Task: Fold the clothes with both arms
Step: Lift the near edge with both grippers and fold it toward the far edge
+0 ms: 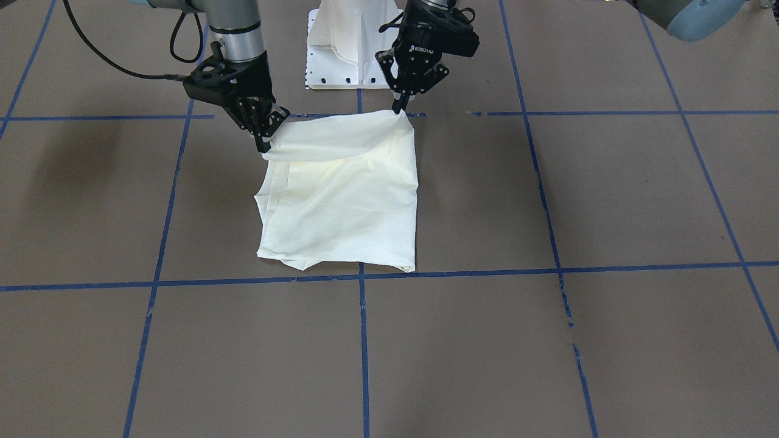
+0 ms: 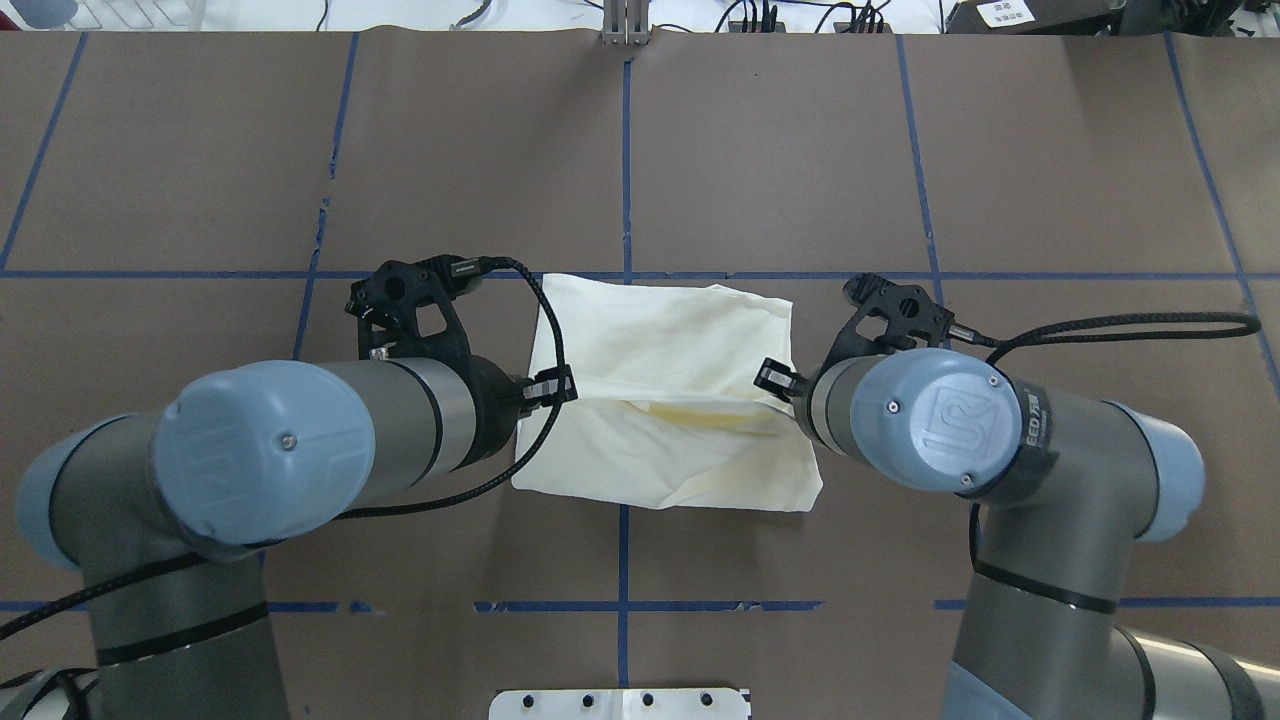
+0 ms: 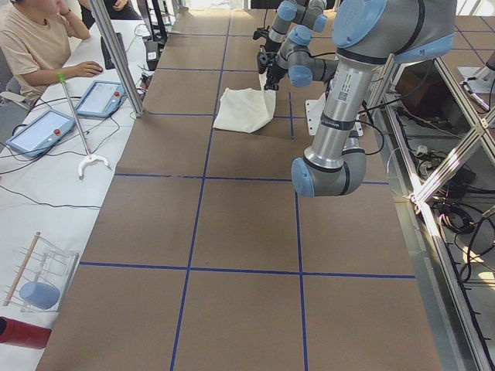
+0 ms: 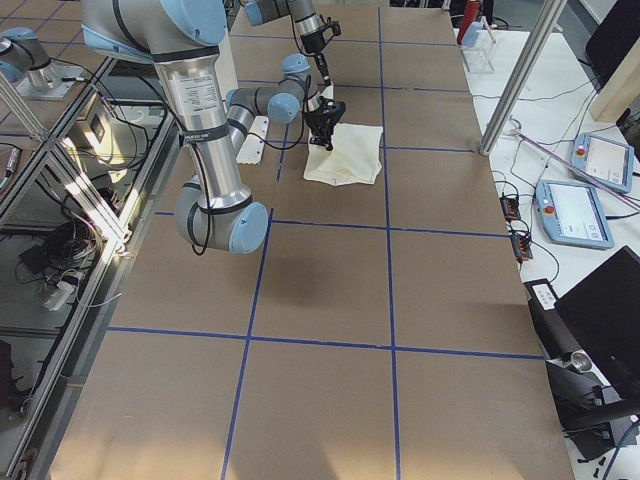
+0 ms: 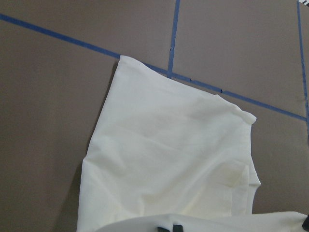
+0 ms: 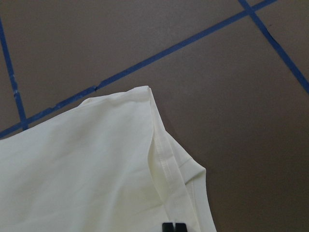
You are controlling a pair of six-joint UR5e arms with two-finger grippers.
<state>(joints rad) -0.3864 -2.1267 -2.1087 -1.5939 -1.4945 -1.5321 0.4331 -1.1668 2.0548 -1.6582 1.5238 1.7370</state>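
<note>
The clothes are one cream shirt [image 1: 347, 207], folded to a rough square on the brown table, plain side up. No print shows. Its edge nearest the robot is raised off the table in a loose fold. My left gripper [image 1: 398, 109] is shut on one corner of that edge. My right gripper [image 1: 265, 146] is shut on the other corner. In the overhead view the shirt [image 2: 660, 360] lies between both wrists, with the fingers in sight. The left wrist view shows the shirt [image 5: 169, 159] spread below closed fingertips [image 5: 176, 228]. The right wrist view shows a hemmed corner [image 6: 164, 159].
The white pedestal base [image 1: 347, 48] stands just behind the shirt. Blue tape lines [image 1: 363, 340] divide the table into squares. A seated person [image 3: 31, 46] and tablets [image 3: 100, 97] are at a side table beyond the far edge.
</note>
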